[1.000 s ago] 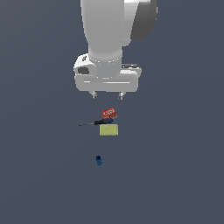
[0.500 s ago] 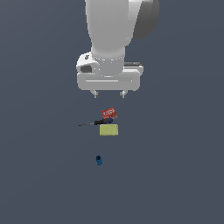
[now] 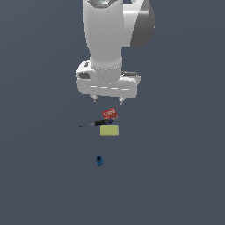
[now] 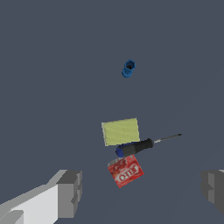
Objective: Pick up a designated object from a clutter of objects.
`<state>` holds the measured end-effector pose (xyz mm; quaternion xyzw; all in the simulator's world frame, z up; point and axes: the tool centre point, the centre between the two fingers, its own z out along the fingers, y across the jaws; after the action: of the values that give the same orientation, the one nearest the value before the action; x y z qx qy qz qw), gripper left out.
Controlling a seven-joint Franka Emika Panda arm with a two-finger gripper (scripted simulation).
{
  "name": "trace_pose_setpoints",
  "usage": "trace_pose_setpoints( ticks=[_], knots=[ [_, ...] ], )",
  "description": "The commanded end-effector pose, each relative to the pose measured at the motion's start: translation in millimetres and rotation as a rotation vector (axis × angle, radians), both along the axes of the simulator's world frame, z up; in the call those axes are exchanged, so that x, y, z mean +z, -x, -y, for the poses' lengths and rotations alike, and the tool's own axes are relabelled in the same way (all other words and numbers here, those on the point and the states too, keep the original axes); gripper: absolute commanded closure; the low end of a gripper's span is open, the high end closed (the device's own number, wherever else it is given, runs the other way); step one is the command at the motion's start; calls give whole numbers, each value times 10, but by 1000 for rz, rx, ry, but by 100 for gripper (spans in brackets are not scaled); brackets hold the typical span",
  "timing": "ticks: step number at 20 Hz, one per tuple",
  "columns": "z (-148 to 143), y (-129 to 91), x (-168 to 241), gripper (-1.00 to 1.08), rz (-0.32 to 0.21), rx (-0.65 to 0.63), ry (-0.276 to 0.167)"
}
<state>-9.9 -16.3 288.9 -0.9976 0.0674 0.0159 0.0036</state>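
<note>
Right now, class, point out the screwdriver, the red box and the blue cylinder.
screwdriver [image 4: 133,148]: wrist view, on the black handle.
red box [image 4: 125,171]: wrist view, on the printed top face.
blue cylinder [image 3: 99,161]: exterior view, on its side wall.
</note>
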Motion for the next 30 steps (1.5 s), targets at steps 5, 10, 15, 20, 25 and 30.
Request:
trace_pose_setpoints(
  ticks=[5,10,15,20,25,30],
  knots=[
    [86,2,-298,-92,1,-161,-6],
    [173,25,-579,-92,2,-318,-10],
    [265,68,-854,-92,2,-477,-11],
    [361,131,-1121,-92,2,-637,-10],
    [461,214,-1379,-92,2,-797,-6],
    [565,316,-1625,-92,4,-959,0]
  ],
)
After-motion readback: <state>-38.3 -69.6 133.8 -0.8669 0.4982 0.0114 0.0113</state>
